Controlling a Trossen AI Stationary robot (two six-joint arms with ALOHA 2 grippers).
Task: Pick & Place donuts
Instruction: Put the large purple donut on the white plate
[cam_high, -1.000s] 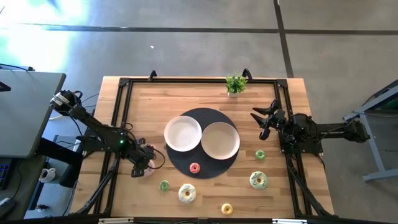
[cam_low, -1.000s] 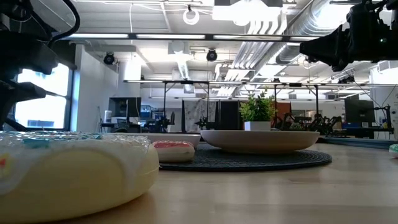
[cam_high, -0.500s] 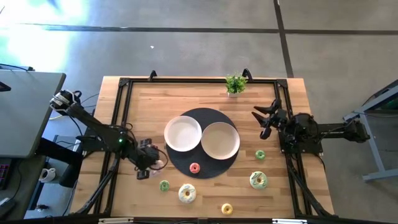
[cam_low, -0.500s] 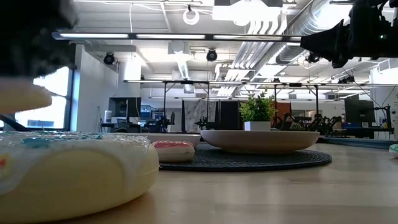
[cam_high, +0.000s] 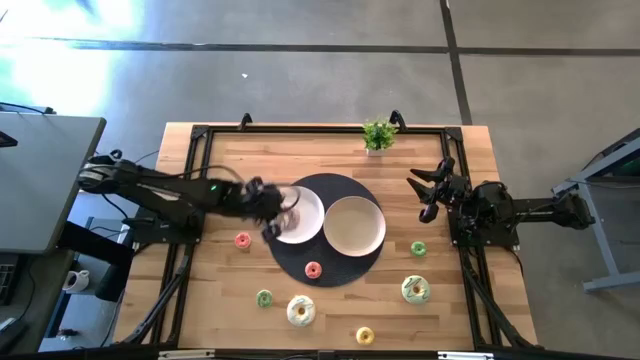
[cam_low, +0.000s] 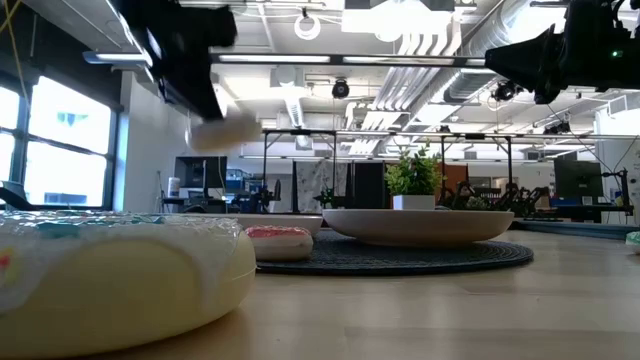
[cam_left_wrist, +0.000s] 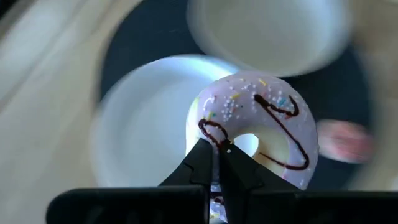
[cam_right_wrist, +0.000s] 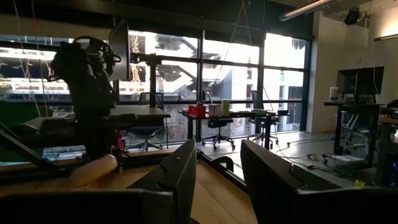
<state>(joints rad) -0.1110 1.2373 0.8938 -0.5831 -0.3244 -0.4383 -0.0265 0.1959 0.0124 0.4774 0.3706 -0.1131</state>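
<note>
While clamped in the left claw (cam_left_wrist: 217, 163), a sprinkled donut (cam_left_wrist: 258, 121) apparently hangs over the white plate (cam_high: 305, 222).

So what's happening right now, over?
Left gripper shut on pale sprinkled ring donut, above left white plate. Right gripper open, waiting at table's right edge.

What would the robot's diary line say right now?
left gripper: shut on white sprinkled ring donut | over left white round plate | right gripper: open, waiting

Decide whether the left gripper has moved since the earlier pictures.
Yes. The left gripper, shut on a donut, moved from the table's left edge to the left white plate.
</note>
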